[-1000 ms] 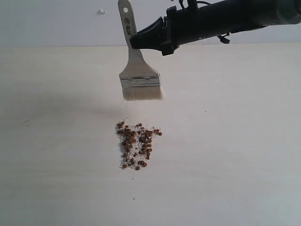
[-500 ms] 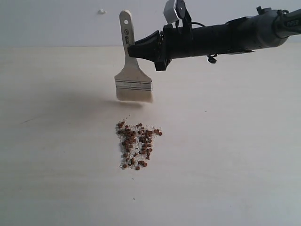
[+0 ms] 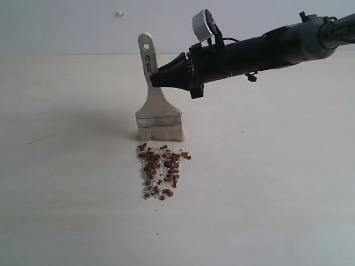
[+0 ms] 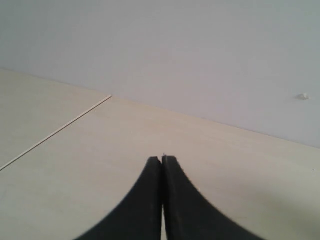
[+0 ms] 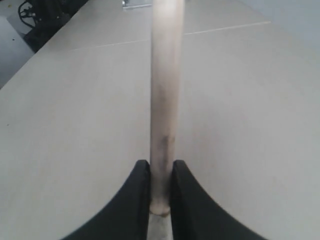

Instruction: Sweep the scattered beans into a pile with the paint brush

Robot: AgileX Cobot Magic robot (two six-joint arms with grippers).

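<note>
My right arm point(image 3: 266, 47) comes in from the right of the exterior view, nearly level, dipping slightly toward its tip. The right fingers point(image 3: 162, 77) are nipped narrowly on the handle of the paint brush point(image 3: 156, 97); it stands upright, bristles down on the bench point(image 3: 277, 177), just beside the far edge of the pile point(image 3: 160, 172) of beans point(image 3: 166, 160). The left fingers point(image 4: 159, 170) are pressed fully together, holding nothing, over bare bench. A dark printed mark sits below the handle's hole; too small for me to read.
</note>
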